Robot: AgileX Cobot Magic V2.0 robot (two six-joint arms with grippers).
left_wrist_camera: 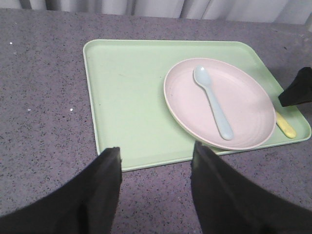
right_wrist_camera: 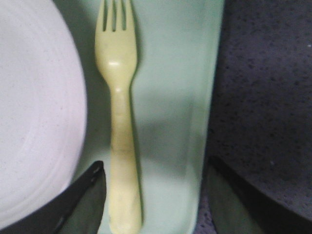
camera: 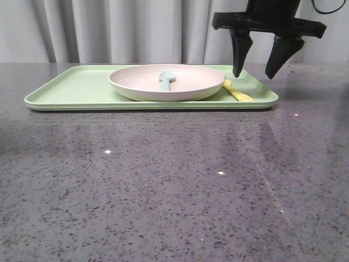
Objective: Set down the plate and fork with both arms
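Black two-finger right pincer (camera: 254,72) is hovering w/ jaws apart just above rear right corner of flat light-green rectangular tray (camera: 65,90). Small yellow plastic fork (camera: 236,91) is lying below-left of fingertips, beside pale cream-pink round plate (camera: 136,84) holding pale blue-green spoon (camera: 166,79).

Right gripper (camera: 254,71) points straight down, high in the front view, jaws spread wide, nothing between them. Left gripper (left_wrist_camera: 155,161) shows only in its own wrist view: tilted forward and down, jaws apart and empty, both fingers (left_wrist_camera: 102,185) dark and tapered.
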